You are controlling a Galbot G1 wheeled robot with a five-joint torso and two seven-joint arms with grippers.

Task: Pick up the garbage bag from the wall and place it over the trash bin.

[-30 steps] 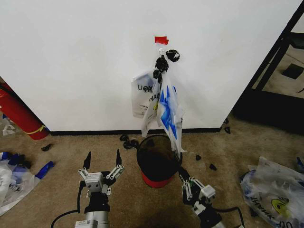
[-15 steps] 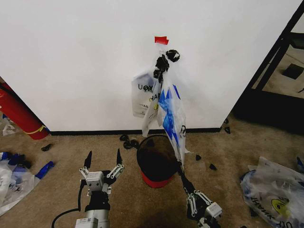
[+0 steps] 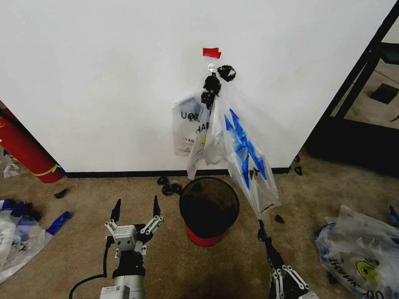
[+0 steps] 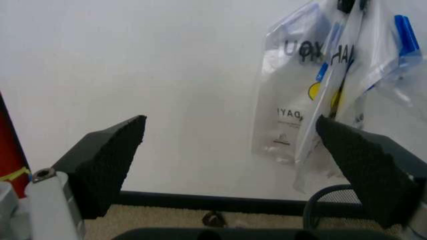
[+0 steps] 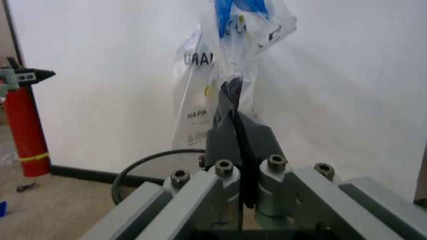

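Several whitish garbage bags hang in a bunch from a hook on the white wall (image 3: pixel 93 75). One garbage bag (image 3: pixel 244 156) with a blue rim band is stretched down and to the right of the bunch. My right gripper (image 3: pixel 261 232) is low at the right of the trash bin, shut on that bag's lower end; the right wrist view shows its fingertips (image 5: pixel 230 97) pinched on the plastic. The black mesh trash bin (image 3: pixel 209 208) with a red base stands on the carpet under the bunch. My left gripper (image 3: pixel 134 212) hovers open left of the bin, fingers (image 4: pixel 107 160) wide apart.
A red cylinder (image 3: pixel 22 149) with a yellow band leans at the left wall. Loose bags lie on the floor at the right (image 3: pixel 361 249) and left (image 3: pixel 15 237). Small black wads (image 3: pixel 168 187) dot the carpet by the baseboard. A black shelf frame (image 3: pixel 365 75) stands at the right.
My right gripper has drawn back and to the right, pulling the blue-rimmed bag out from the bunch, away from above the bin. The left arm has not moved.
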